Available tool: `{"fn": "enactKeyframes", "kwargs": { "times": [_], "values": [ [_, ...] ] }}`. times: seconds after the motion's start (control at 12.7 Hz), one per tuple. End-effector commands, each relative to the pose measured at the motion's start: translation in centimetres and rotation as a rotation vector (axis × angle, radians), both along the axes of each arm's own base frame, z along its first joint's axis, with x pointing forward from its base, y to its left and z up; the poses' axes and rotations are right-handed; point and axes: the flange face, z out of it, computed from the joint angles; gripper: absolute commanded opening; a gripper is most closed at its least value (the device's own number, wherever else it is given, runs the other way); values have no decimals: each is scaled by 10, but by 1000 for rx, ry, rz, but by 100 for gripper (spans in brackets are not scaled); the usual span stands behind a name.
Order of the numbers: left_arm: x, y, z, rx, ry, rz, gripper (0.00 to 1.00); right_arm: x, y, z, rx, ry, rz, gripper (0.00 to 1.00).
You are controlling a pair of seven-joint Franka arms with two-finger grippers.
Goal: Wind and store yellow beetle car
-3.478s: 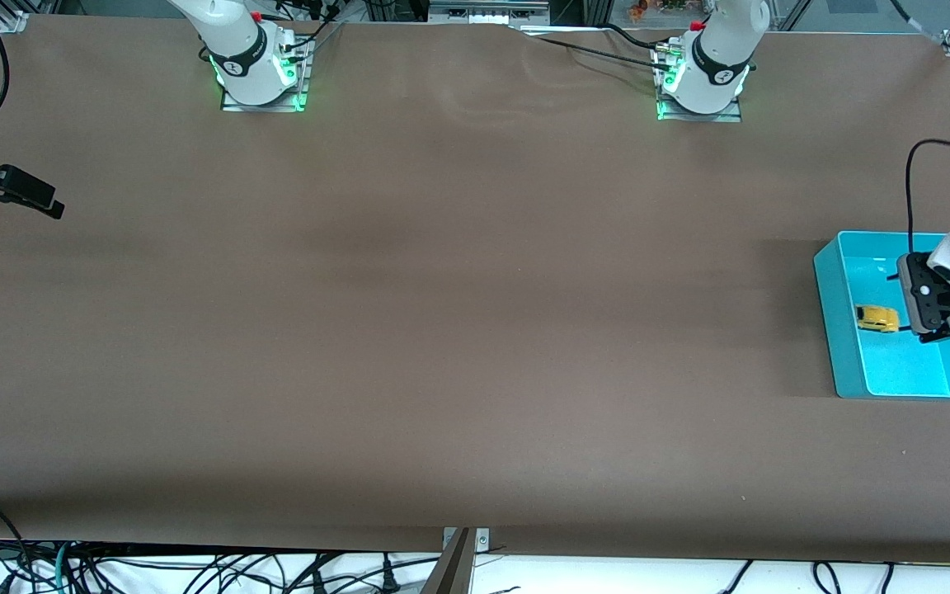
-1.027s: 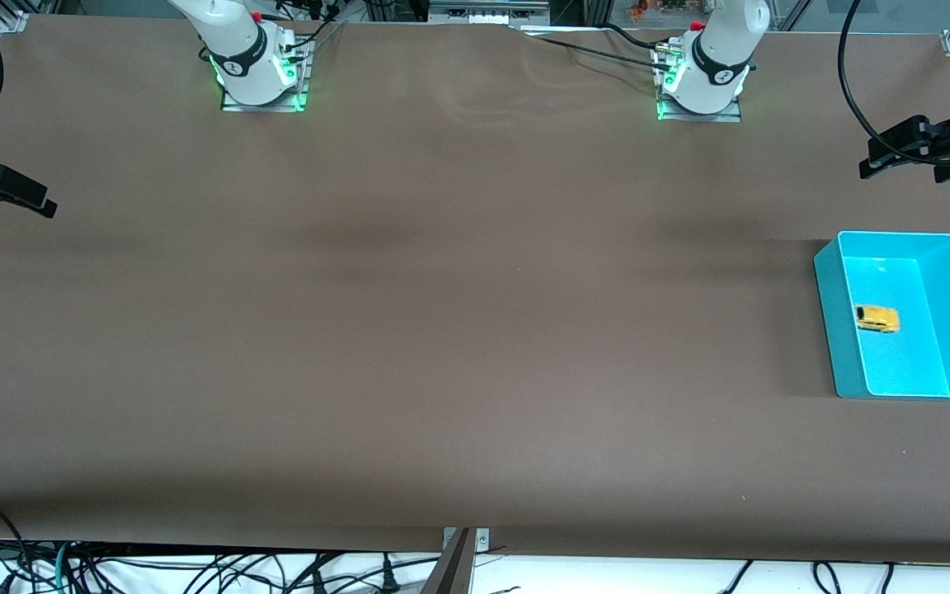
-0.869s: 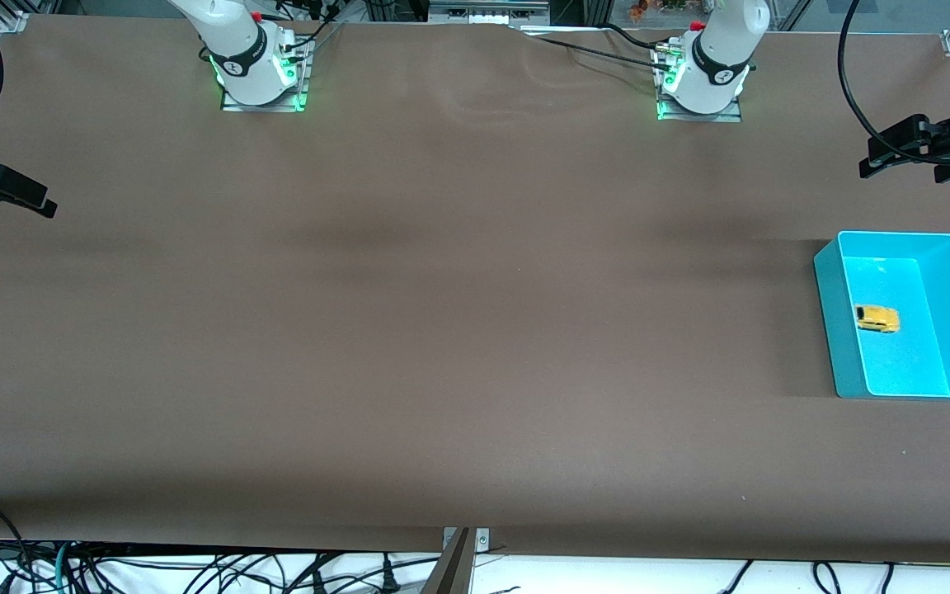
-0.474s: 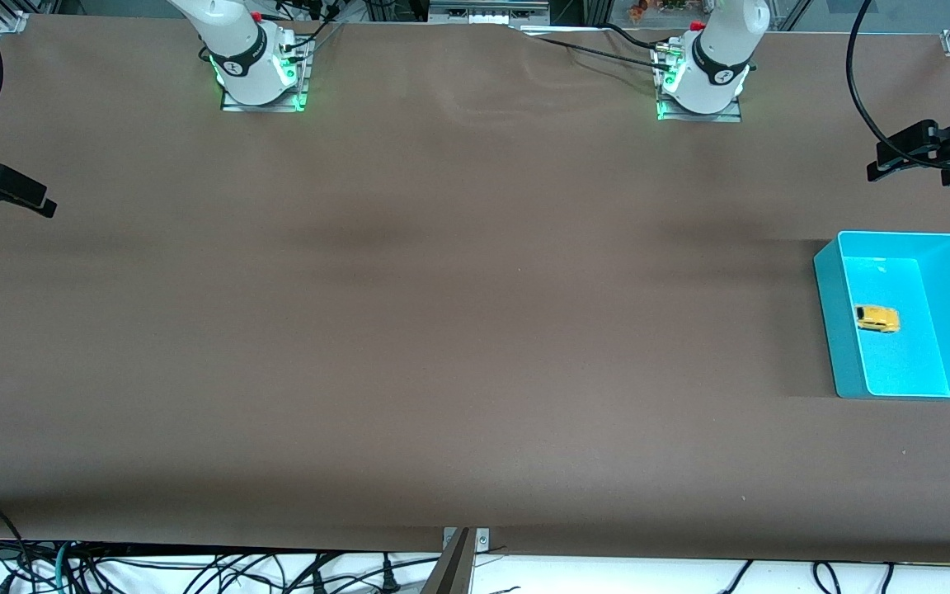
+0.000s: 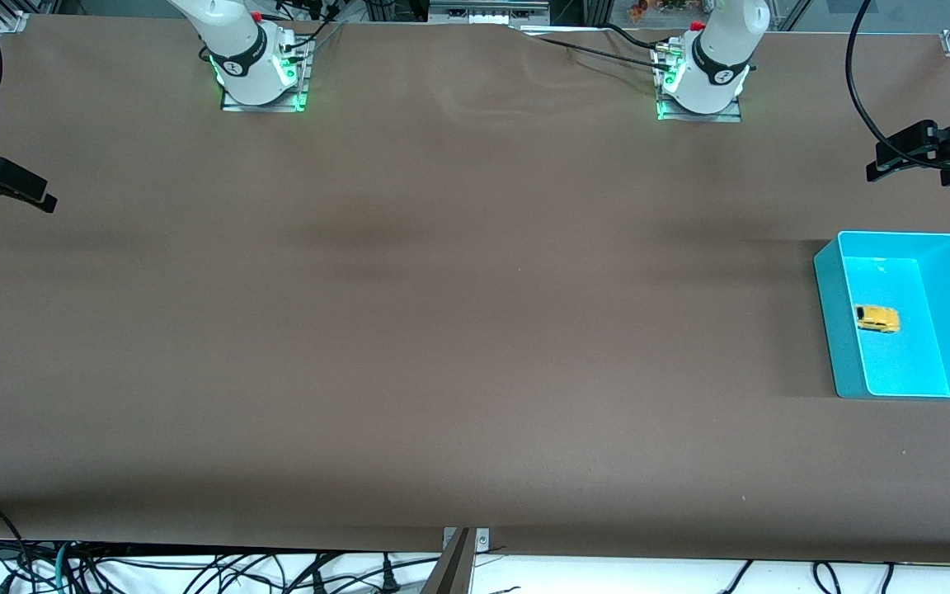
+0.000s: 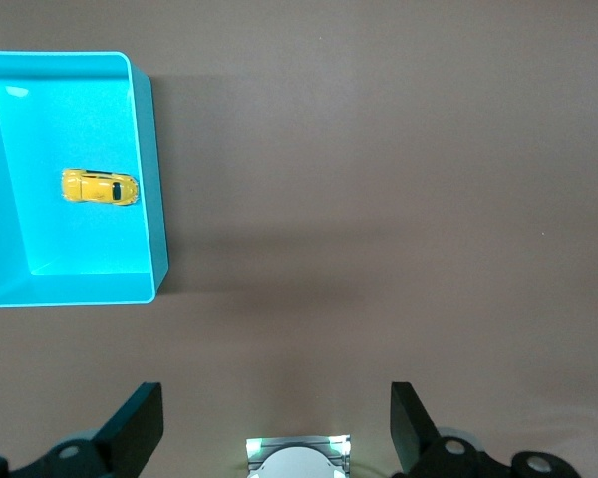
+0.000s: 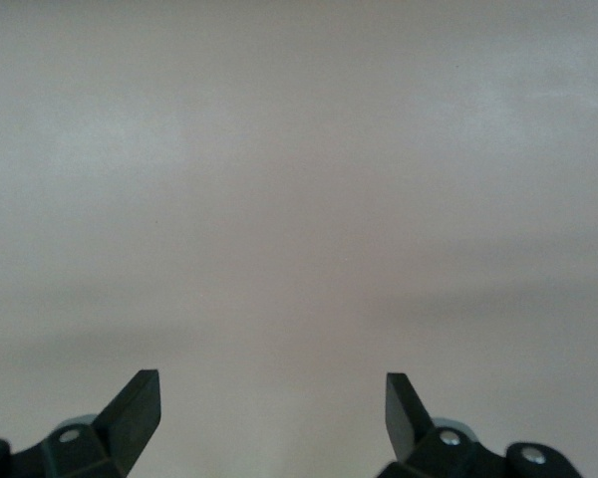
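Observation:
The yellow beetle car (image 5: pixel 877 318) (image 6: pixel 100 187) lies on the floor of the cyan bin (image 5: pixel 828 313) (image 6: pixel 148 179) at the left arm's end of the table. My left gripper (image 5: pixel 877 165) (image 6: pixel 276 423) hangs high over bare table, away from the bin on the side toward the arm bases. It is open and empty. At the right arm's end of the table my right gripper (image 5: pixel 44 200) (image 7: pixel 271 413) waits, also open with nothing between its fingers.
The brown table (image 5: pixel 442 330) is bare apart from the bin. The two arm bases (image 5: pixel 256 70) (image 5: pixel 702 78) stand along its edge farthest from the front camera. Cables hang below the edge nearest that camera (image 5: pixel 195 569).
The left gripper, which was down in the bin beside the car, has risen out and drawn back toward the arm bases, then stopped. The car and the right arm have stayed where they were.

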Motion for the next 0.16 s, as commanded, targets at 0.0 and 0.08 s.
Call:
{"fn": "enactKeyframes", "kwargs": {
  "times": [0.0,0.08],
  "values": [
    [-2,-3,0,-26,-2,-22,100,-4,5,8,1,-10,21,100],
    [-2,-4,1,-26,-2,-22,100,-4,5,8,1,-10,22,100]
  ]
}}
